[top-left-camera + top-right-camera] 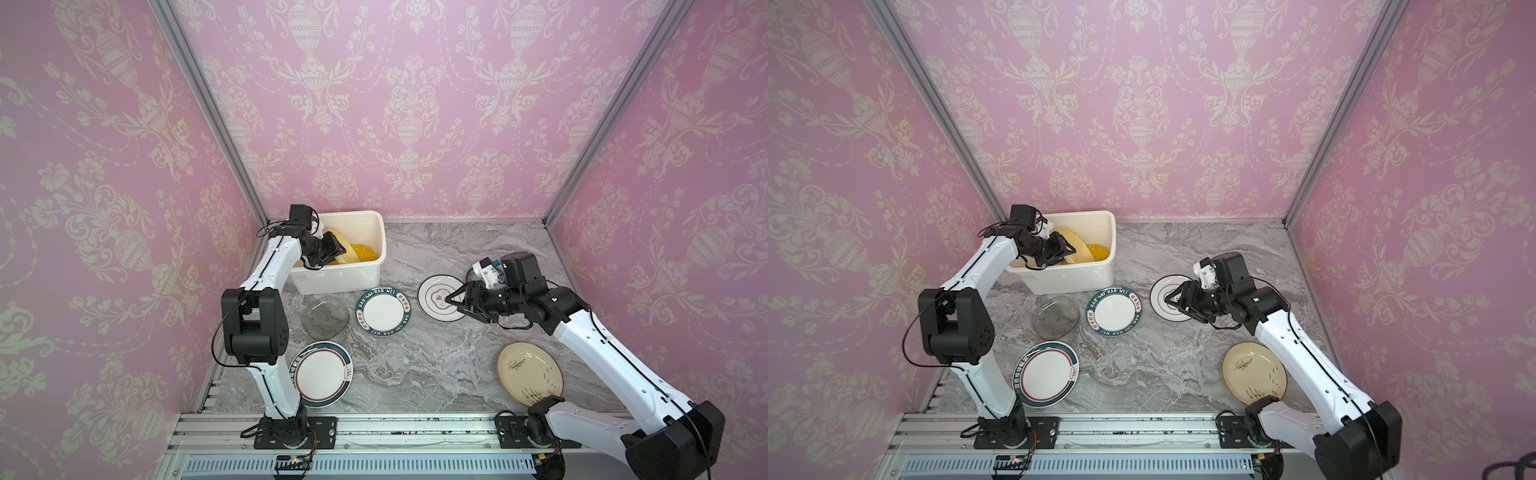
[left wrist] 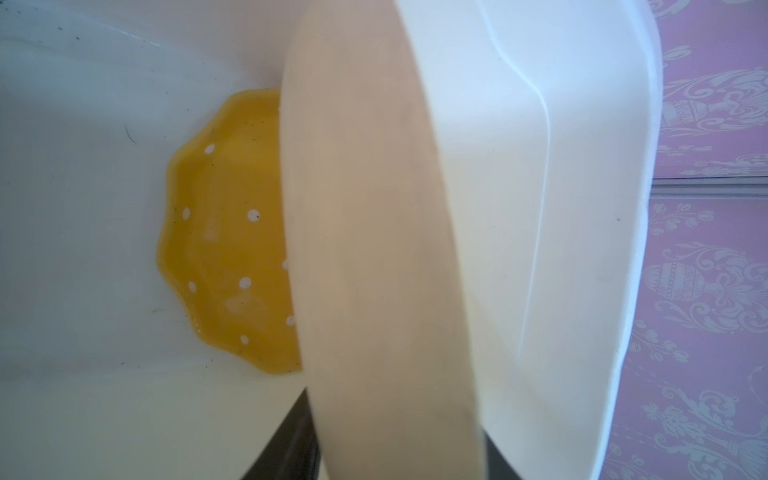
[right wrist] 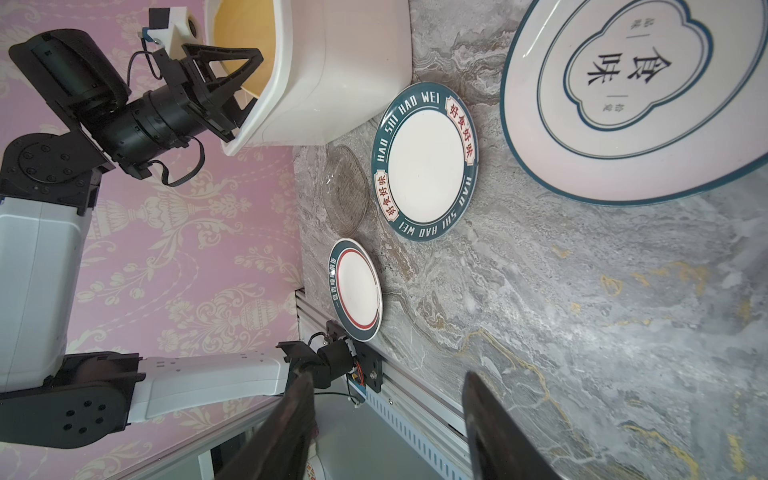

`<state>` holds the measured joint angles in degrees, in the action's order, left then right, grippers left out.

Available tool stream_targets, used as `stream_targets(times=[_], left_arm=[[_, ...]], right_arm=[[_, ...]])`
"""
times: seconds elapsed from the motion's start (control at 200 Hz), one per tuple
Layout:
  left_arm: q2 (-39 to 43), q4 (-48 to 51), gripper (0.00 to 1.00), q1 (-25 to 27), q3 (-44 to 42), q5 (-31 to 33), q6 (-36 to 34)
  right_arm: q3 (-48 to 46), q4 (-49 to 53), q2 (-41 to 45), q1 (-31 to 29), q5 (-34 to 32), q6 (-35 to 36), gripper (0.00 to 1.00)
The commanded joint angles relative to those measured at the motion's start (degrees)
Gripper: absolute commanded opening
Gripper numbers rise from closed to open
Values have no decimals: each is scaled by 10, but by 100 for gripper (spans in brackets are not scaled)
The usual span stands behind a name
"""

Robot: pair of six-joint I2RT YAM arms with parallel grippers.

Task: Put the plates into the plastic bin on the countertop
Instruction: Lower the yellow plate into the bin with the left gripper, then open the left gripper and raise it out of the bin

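Note:
The plastic bin (image 1: 365,220) (image 1: 1096,214) stands at the back left of the countertop (image 1: 436,374). Inside it lies a yellow white-dotted plate (image 2: 224,249) (image 1: 363,251). A cream plate (image 2: 374,249) (image 1: 332,237) leans tilted over it, blurred, between the spread fingers of my left gripper (image 1: 338,249) (image 2: 395,457). My right gripper (image 1: 451,301) (image 3: 385,374) hovers open and empty over a white plate with a dark clover outline (image 1: 432,297) (image 3: 623,104). A lettered dark-rimmed plate (image 1: 383,311), a clear glass plate (image 1: 324,318), a dark-rimmed plate (image 1: 322,374) and a cream plate (image 1: 528,372) lie flat.
Pink patterned walls (image 1: 124,208) close in the left, back and right sides. A metal rail (image 1: 395,432) with both arm bases runs along the front edge. The left arm's elbow (image 1: 253,324) stands beside the glass plate, and the right arm's link passes by the front cream plate.

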<state>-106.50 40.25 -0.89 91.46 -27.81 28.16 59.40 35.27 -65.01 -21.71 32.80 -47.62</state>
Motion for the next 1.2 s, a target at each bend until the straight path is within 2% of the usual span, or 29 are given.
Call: stream_targets(times=[0.0, 0.33, 0.565, 0.911, 1.191], left_arm=[[-26, 60, 55, -3, -18, 50, -26], [-46, 71, 64, -3, -30, 71, -37], [-66, 64, 67, -3, -41, 78, -45], [-94, 77, 78, -3, -27, 105, -68], [-82, 84, 99, -3, -15, 134, -79]], right_arm=[[15, 1, 8, 3, 3, -3, 57], [16, -1, 5, 3, 3, -4, 57], [12, -1, 4, 3, 3, -2, 57], [13, -8, -8, 3, 6, -3, 57], [14, -12, -13, 3, 6, -5, 57]])
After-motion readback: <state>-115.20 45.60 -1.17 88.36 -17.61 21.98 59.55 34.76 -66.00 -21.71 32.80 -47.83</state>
